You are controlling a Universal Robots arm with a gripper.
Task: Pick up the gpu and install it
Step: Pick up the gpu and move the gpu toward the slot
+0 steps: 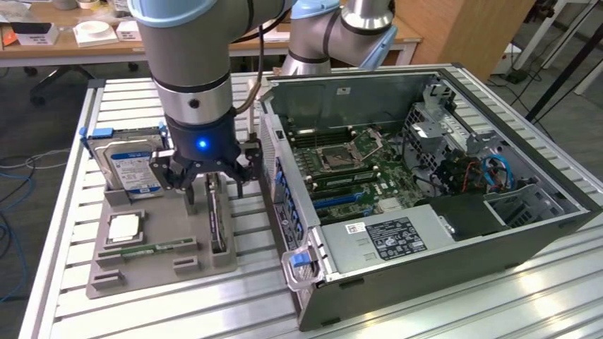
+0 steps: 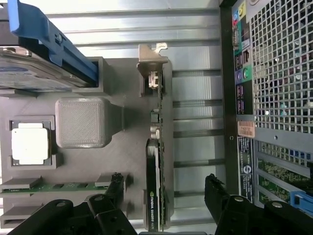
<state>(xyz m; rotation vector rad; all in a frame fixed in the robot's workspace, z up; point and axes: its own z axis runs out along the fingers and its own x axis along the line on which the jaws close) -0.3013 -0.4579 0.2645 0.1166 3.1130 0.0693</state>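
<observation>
Silver bars make up the table (image 1: 424, 311), with desks far behind. Over it hangs the pincer (image 1: 216, 196), its fingers wide apart and holding nothing. Right under it, between the two fingers, the gpu (image 2: 155, 196) stands on its thin edge in a grey tray (image 1: 160, 247). Neither finger seems to touch it. Past one finger sits the open computer case (image 1: 527, 233). Past the other finger is a hard drive (image 1: 132, 162). So the card is not picked up yet, and putting it in is still left to do.
</observation>
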